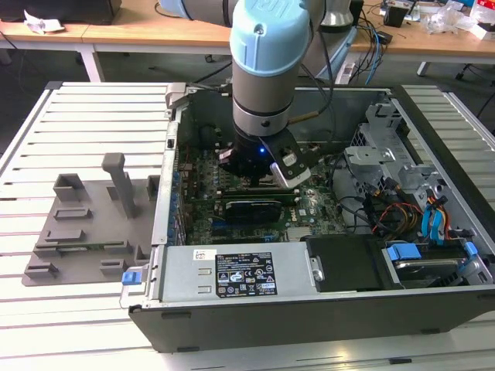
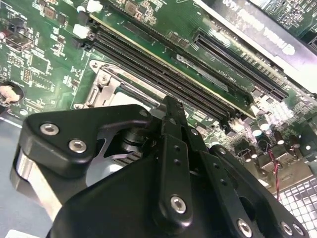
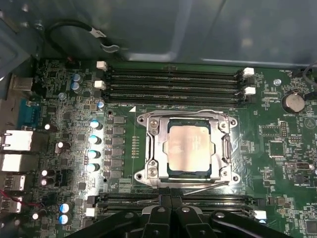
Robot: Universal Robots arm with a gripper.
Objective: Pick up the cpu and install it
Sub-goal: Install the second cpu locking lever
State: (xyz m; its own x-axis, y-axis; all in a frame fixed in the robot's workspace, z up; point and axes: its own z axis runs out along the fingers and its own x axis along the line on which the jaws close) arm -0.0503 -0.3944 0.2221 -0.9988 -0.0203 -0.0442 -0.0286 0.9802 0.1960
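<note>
Silver-grey cpu [image 3: 188, 148]: lies flat and square inside the socket frame [image 3: 148, 148] on the green board [image 3: 277, 148], first wrist view; nothing grips it.
Socket frame: metal surround, screws at its corners; thin lever wire along one edge.
Memory slots [image 3: 173, 84]: four black rows just beside the socket, white clips at the ends; further black slots on the socket's other side.
Case [image 1: 255, 325]: open-topped, lying on the white slatted bench [image 1: 77, 116]; holds the board, a black card [image 1: 251, 209], a grey supply box with label [image 1: 232, 274], drive cages and coloured cables at the exterior view's right.
Tray [image 1: 85, 224]: grey, with upright posts, on the bench at the exterior view's left, outside the case; a thin green memory stick lies between two of its holders.
Arm [image 1: 267, 62]: reaches down into the case over the board.
Pincer [image 3: 166, 206]: fingers pressed together, holding nothing, just above the board beside the socket; black linkage fills the second wrist view [image 2: 171, 114].
Background: wooden desks [image 1: 155, 31] behind.
</note>
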